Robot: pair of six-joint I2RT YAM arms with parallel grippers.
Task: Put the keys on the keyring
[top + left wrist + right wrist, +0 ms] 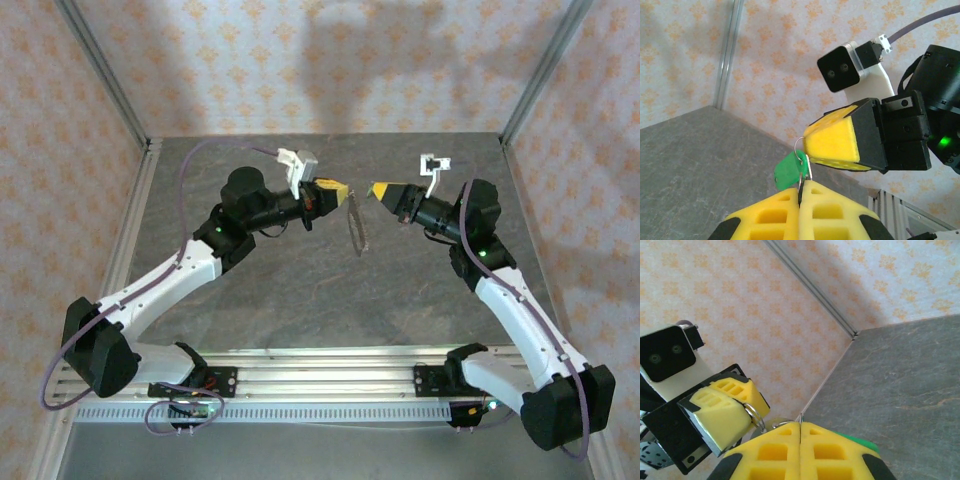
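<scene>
At the left, the left gripper (pixel 340 189) hangs above the grey table (pixel 250 300) and is clenched. Its wrist view shows a thin metal piece running into the seam between its yellow fingers (pixel 775 215), so we judge that it pinches the keyring (pixel 357 228). From above, the keyring shows as a thin oval loop under the fingertips, between the two arms. A small silver ring (pixel 801 150) and a green tag (pixel 789 171) hang from the right gripper's tip. We cannot pick out the keys themselves. To the right, the right gripper (pixel 380 188) is clenched as well, its tip touching the silver ring, and we cannot tell which part it grips. Meeting nose to nose in mid-air, each gripper seems to hold a piece of its own.
</scene>
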